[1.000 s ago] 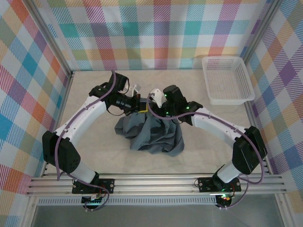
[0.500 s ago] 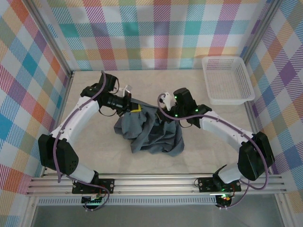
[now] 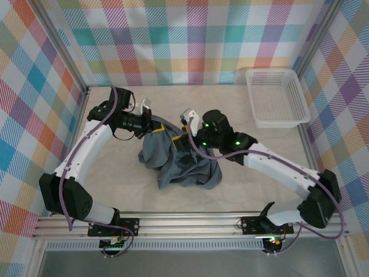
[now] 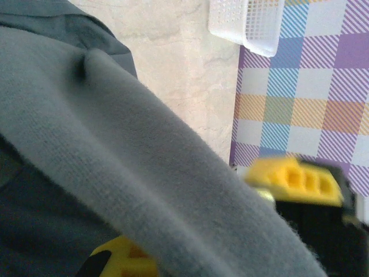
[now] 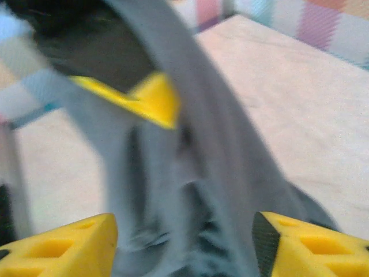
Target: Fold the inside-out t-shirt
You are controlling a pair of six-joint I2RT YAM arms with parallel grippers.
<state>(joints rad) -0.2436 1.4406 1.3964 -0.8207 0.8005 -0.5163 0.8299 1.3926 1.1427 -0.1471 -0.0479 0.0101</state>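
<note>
Over the tabletop (image 3: 115,173), my left fingers (image 4: 297,182) pinch the soft slate-grey t-shirt (image 3: 184,164); my right fingers (image 5: 57,242), seemingly spread, should close squarely.

A thick, out-of-focus fold of the inside-out t-shirt (image 4: 144,173) lies across the left gripper (image 4: 207,225) in the left wrist view. It covers the tips of the fingers (image 4: 297,182), and the lower one is cut by the bottom edge. The white basket (image 4: 248,23) is clipped by the top edge there. The right wrist view is smeared throughout. The t-shirt is a grey streak, the fingers (image 5: 57,248) of the right gripper (image 5: 184,248) run off the bottom edge, and a yellow wedge (image 5: 155,98) behind the fabric is a finger of the left gripper. From above, both sets of fingertips are visible, and sleeves and collar cannot be told apart in the heap.
</note>
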